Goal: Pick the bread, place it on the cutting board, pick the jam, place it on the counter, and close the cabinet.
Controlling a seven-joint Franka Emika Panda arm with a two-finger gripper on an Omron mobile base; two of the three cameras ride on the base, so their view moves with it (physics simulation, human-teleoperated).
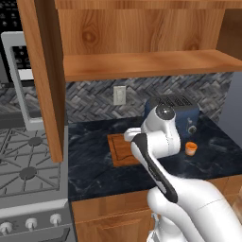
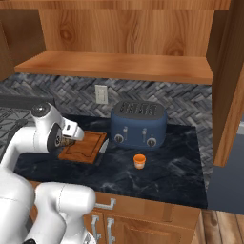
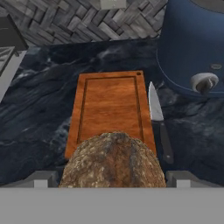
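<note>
Hand view, end effector (image 3: pixel 113 180) clamped on bread (image 3: pixel 113 162), above cutting board (image 3: pixel 111 105), knife (image 3: pixel 158 120) beside it

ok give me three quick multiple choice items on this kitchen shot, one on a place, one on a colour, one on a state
1. Where does the jam stand?
A. on the cabinet shelf
B. on the counter before the toaster
C. on the stove

2. What colour is the toaster?
A. red
B. white
C. dark blue

3. What state is the cabinet in?
A. open
B. closed
C. doorless

Answers:
1 B, the orange jar sits on dark stone.
2 C, its body is navy.
3 A, the doors stand swung out and the shelf shows.
</note>
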